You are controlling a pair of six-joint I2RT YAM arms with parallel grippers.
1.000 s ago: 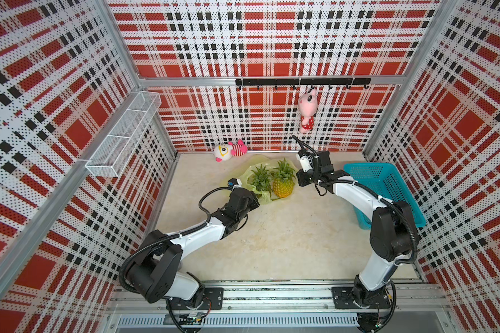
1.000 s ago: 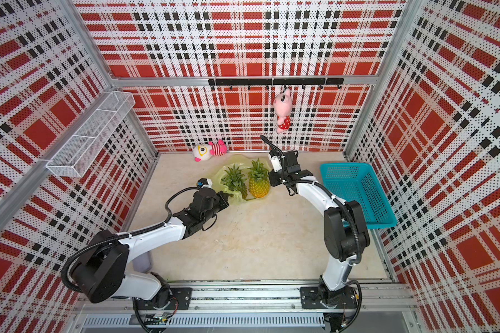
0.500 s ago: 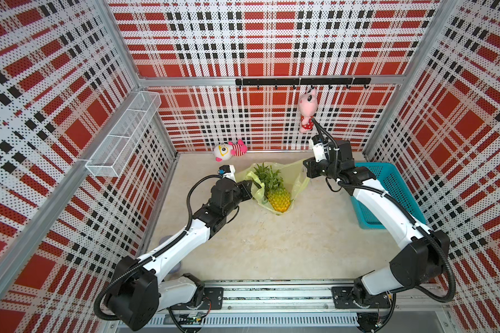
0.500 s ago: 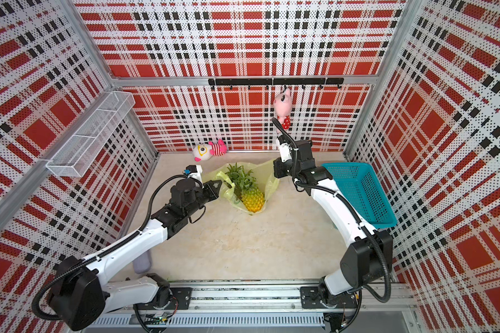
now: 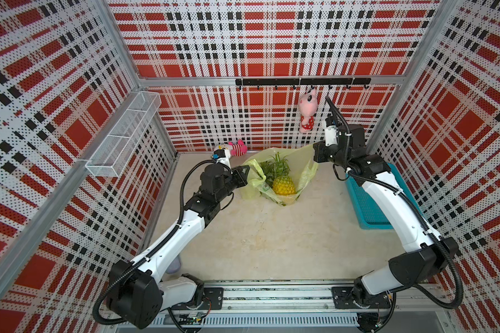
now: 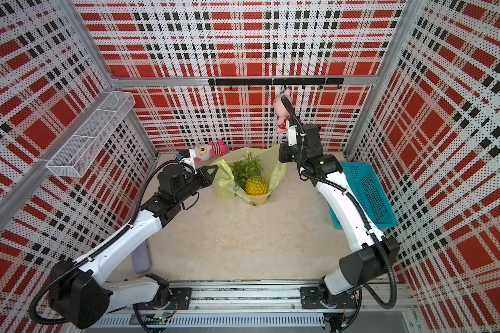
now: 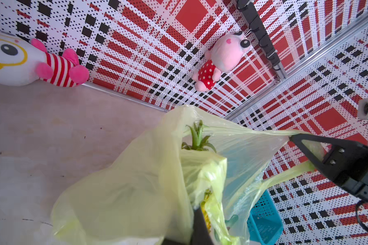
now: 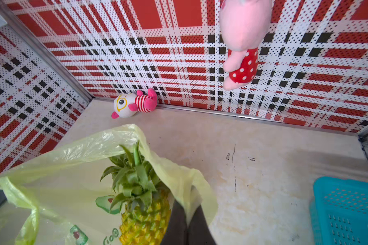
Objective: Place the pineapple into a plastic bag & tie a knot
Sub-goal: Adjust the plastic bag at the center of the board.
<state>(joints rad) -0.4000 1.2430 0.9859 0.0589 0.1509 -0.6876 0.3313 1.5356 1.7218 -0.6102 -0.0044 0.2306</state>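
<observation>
Your pineapple (image 5: 283, 186) stands inside the plastic bag (image 5: 299, 157), fruit low and green crown up, leaning a little toward the back wall. In both top views the bag sits at the back middle of the table (image 5: 272, 245), its bottom down at the surface and its mouth drawn wide.

Your left gripper (image 5: 245, 173) is clamped tight on the bag's rim on the left side. Your right gripper (image 5: 315, 151) is higher up and pinches the opposite rim, so the film stretches taut between the two. In the right wrist view its dark fingers (image 8: 175, 224) press together with the yellow-green film caught between them, and the pineapple (image 8: 145, 216) shows just beside them. From the left wrist view you see the right gripper (image 7: 293, 139) gripping the far edge of the bag (image 7: 136, 180).

The turquoise basket (image 5: 370, 213) lies to the right, partly under your right forearm and apart from the bag. A striped plush toy (image 5: 237, 148) lies against the back wall behind your left gripper. A pink plush toy (image 5: 306, 112) hangs from the hook rail (image 5: 272, 82). A wire shelf (image 5: 122, 135) is fixed to the left wall.
</observation>
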